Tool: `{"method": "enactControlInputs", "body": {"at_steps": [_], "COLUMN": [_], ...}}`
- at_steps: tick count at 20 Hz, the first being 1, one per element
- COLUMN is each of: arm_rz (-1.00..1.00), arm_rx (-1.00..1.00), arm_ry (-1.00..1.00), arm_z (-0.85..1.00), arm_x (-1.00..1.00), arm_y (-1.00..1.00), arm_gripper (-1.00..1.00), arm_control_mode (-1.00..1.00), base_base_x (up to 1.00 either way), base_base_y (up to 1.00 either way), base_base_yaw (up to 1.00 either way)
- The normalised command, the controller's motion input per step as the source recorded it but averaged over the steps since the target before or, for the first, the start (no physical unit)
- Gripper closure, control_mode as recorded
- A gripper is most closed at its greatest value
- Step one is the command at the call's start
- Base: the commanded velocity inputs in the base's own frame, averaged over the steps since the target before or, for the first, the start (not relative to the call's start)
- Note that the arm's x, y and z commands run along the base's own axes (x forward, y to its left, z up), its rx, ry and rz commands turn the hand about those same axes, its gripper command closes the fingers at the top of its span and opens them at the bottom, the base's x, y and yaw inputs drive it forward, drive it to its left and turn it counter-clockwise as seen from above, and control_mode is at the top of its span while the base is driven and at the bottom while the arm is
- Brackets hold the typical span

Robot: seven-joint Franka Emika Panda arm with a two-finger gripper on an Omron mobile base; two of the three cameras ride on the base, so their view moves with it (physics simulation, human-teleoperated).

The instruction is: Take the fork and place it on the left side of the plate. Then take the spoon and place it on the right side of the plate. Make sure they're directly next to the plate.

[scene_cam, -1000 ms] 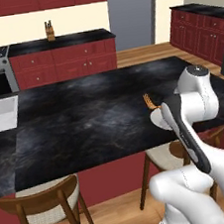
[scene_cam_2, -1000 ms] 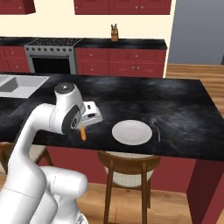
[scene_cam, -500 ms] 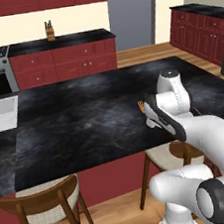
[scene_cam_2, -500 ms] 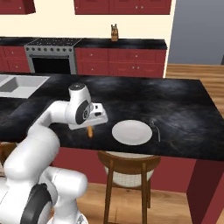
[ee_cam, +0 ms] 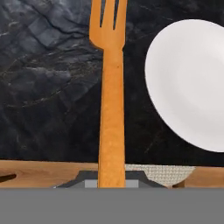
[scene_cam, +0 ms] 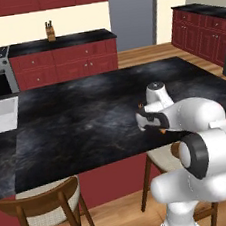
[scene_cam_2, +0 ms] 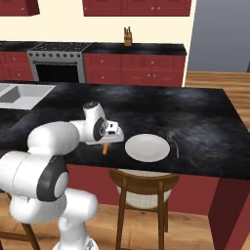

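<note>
- Gripping the fork (ee_cam: pixel 111 92) partway along its handle, the gripper (scene_cam_2: pixel 108 141) is closed on it; in the hand view the orange shaft rises straight up from between the fingertips, tines at the top.
- From the right base camera the fork hangs below the hand as a short orange stub over the counter's (scene_cam_2: pixel 205 122) near edge, just left of the plate (scene_cam_2: pixel 147 147).
- Seen from the hand, the plate lies to the right of the fork's handle, apart from it with dark countertop between.
- Whether the fork's tip touches the counter cannot be told.
- The left base camera has the gripper (scene_cam: pixel 147 119) low over the black island top, with a small bit of orange showing at its far side.
- A spoon (scene_cam_2: pixel 173 144) lies on the counter just right of the plate, almost touching its rim.
- A wooden chair (scene_cam_2: pixel 144 188) stands under the counter edge below the plate.
</note>
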Motion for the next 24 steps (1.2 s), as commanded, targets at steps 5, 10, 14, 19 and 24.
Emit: {"method": "enactControlInputs", "body": {"at_steps": [5,10,14,19,24], "arm_rz": [-0.13,-0.10,-0.08,-0.04,0.00], "arm_rx": [0.00,0.00,0.00,-0.02,-0.04], "arm_ry": [0.03,0.04,0.05,0.06,0.01], "arm_z": [-0.42,-0.28,-0.27,-0.35,-0.30], "arm_x": [0.72,0.45,0.37,0.34,0.28], "arm_y": [-0.11,-0.32,-0.31,-0.05,0.00], "arm_gripper": [1.00,1.00,1.00,1.00,1.00], "arm_control_mode": [-1.00,-1.00,-1.00,-1.00,-1.00], "base_base_x": [0.00,0.00,0.00,0.00,0.00], "base_base_y": [0.00,0.00,0.00,0.00,0.00], "base_base_yaw": [0.00,0.00,0.00,0.00,0.00]}}
